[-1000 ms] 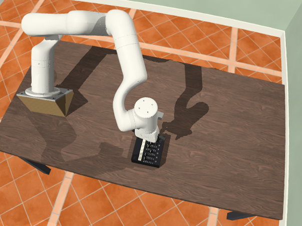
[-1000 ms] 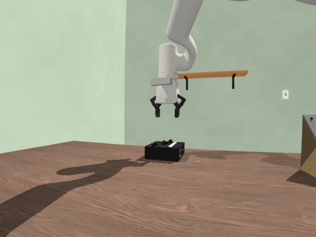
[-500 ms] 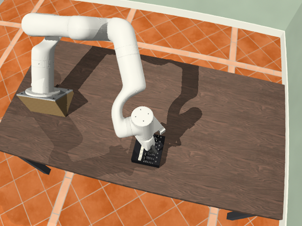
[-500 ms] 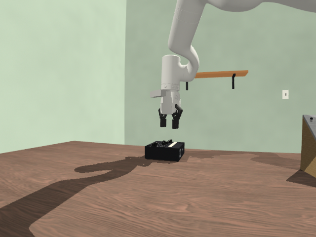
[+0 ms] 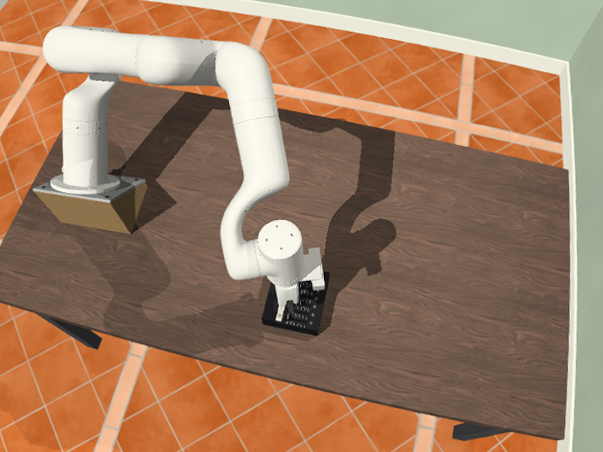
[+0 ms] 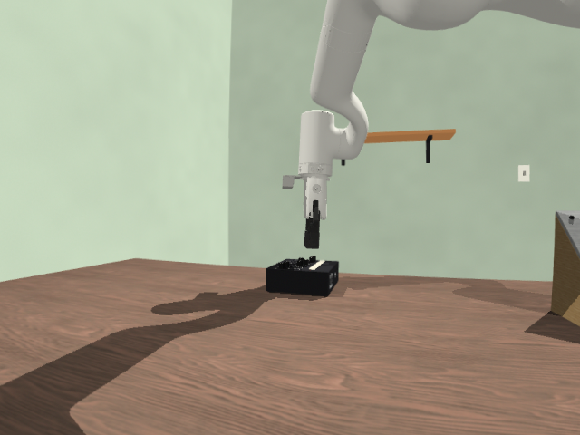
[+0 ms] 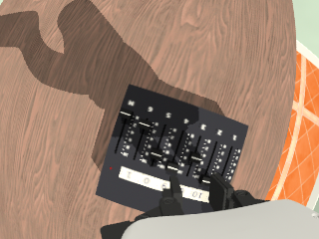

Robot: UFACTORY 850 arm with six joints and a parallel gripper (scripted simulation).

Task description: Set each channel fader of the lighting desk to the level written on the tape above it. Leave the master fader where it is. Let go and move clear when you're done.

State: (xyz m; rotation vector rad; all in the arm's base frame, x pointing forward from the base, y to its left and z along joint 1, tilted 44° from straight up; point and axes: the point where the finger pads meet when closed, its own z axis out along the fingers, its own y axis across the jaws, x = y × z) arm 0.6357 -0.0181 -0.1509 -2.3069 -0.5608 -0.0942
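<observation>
The lighting desk (image 5: 295,308) is a small black box near the front edge of the wooden table; it also shows in the side view (image 6: 302,276) and the wrist view (image 7: 175,149). Several fader slots run across its top, with a pale tape strip (image 7: 162,183) along one side. The writing on the tape is partly readable in the wrist view. My gripper (image 6: 311,244) points straight down and hovers a short way above the desk, touching nothing. In the wrist view its dark fingers stand part-way closed with a gap over the tape edge, and nothing is between them.
The arm's tan base block (image 5: 91,201) stands at the middle of the table's left edge and shows at the right edge of the side view (image 6: 566,266). A wooden shelf (image 6: 407,135) hangs on the back wall. The table's front edge lies just beyond the desk.
</observation>
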